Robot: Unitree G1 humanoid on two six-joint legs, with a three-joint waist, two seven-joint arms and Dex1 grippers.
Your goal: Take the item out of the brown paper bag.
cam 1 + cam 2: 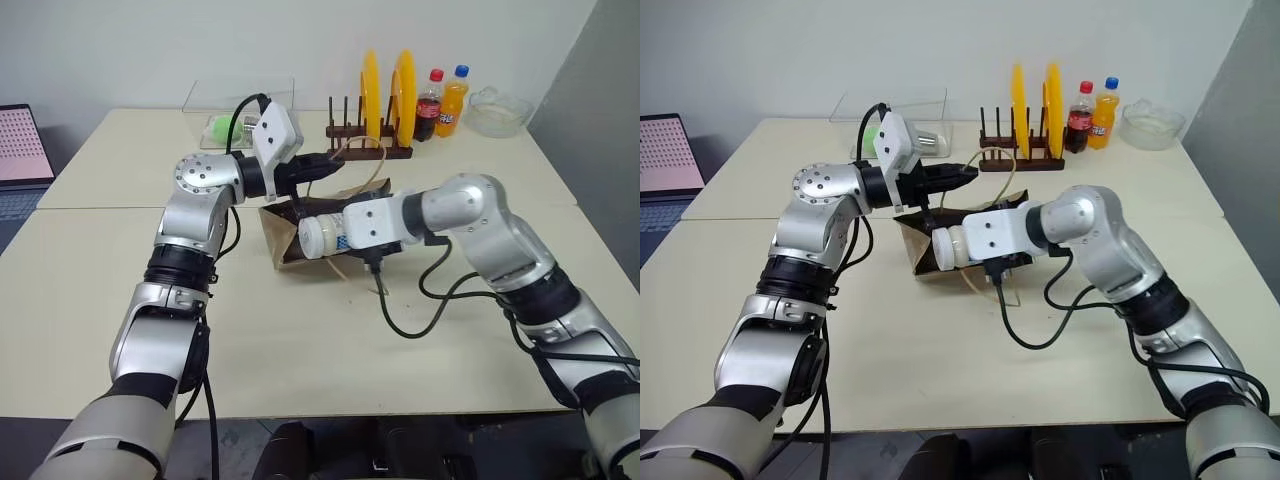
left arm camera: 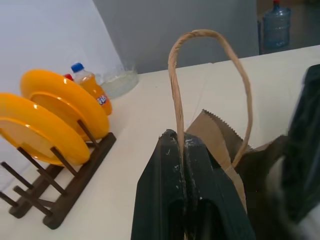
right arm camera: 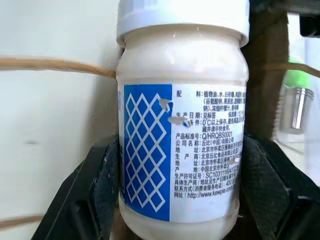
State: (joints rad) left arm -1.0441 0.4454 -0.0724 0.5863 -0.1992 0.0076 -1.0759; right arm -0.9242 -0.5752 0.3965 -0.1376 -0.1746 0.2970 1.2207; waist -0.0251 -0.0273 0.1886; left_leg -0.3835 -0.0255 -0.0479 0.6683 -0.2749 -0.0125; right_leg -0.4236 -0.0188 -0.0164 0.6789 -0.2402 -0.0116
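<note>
White item point(image 3: 182, 135) clamped (right gripper point(image 3: 180, 175)), left gripper point(image 2: 182, 165) pinching handle point(image 2: 210, 75)

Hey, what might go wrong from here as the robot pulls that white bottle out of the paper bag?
1. The white bottle sits between the right gripper pads by its smooth sides, so it may slip.
2. A bag handle runs behind the bottle and might snag it.
3. The left gripper pinches only a thin handle of the brown paper bag, which might tear.

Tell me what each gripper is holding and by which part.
The left gripper pinches one loop handle of the brown paper bag. The right gripper clamps the white bottle by the sides of its labelled body.
</note>
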